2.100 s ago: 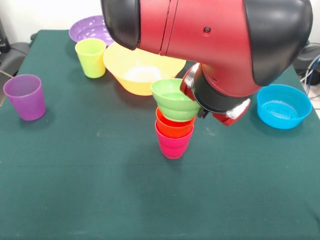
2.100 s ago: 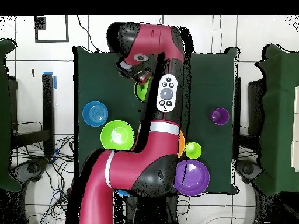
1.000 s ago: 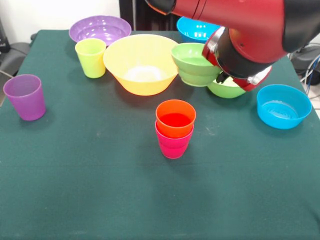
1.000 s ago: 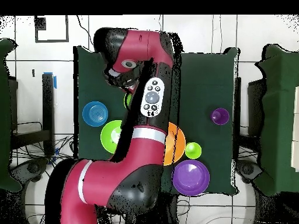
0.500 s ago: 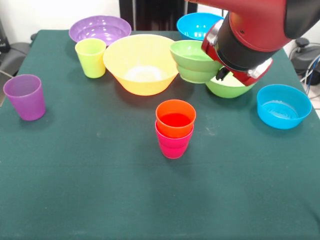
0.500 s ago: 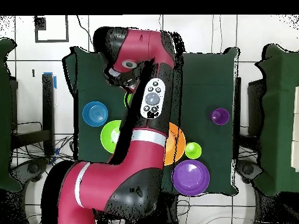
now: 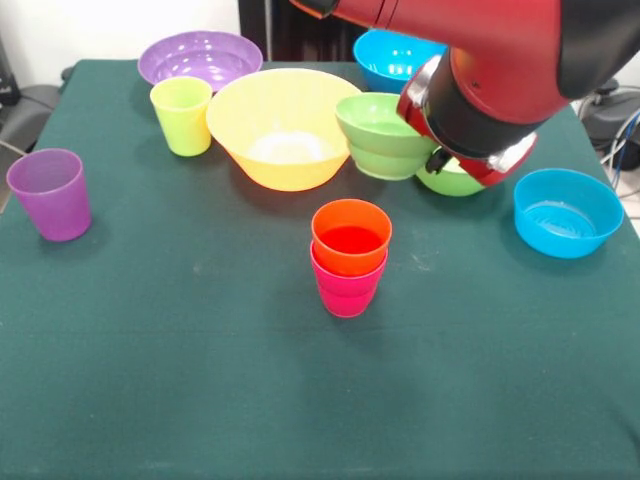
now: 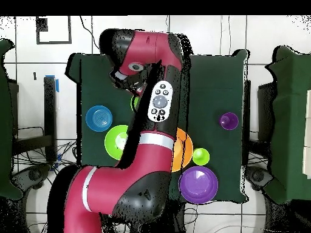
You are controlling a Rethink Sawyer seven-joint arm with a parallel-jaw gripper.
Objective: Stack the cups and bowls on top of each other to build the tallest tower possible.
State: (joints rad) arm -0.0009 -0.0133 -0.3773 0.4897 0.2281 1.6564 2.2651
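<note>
From the front, the arm's wrist (image 7: pixel 470 125) sits against the small ribbed green bowl (image 7: pixel 385 135), which looks lifted off the table (image 7: pixel 150 380), probably to carry it away from the tower (image 7: pixel 350 258) of 2 cups, orange nested in red-pink, standing near the table's middle. The gripper is pinching the bowl. From overhead, the arm (image 8: pixel 149 115) covers the tower and at least part of most bowls, leaving a blue bowl, the purple bowl and the purple and green cups clear; no brand or writing is readable in either view.

I can read no text, label, brand, number or sign on anything in either view.
</note>
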